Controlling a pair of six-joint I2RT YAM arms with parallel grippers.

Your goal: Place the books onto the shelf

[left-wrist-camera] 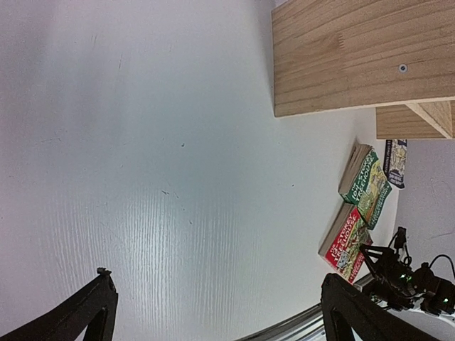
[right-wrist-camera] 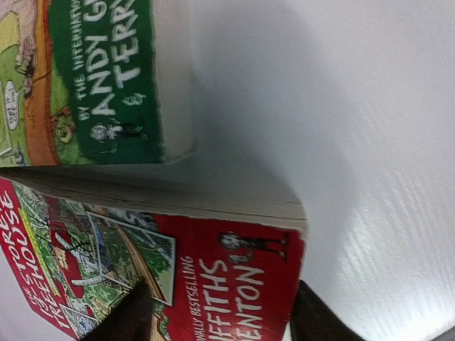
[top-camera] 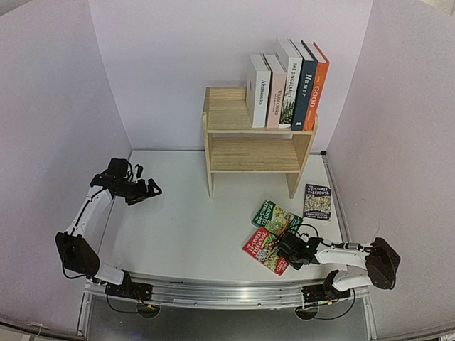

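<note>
Five upright books (top-camera: 288, 82) stand on the wooden shelf (top-camera: 226, 112); three paperbacks lie loose on the table (top-camera: 178, 227).
At 9 o'clock the left tool (top-camera: 151, 190) hangs fully spread and empty. At 12 o'clock the shelf holds its books at the right end of the top tier. Around 4 o'clock lie a green paperback (top-camera: 274, 215), a red paperback (top-camera: 261, 247) just below it, and a dark paperback (top-camera: 317, 200) farther right. The right tool (top-camera: 288, 250), fingers partly apart, straddles the red paperback's corner; whether it grips cannot be told.
</note>
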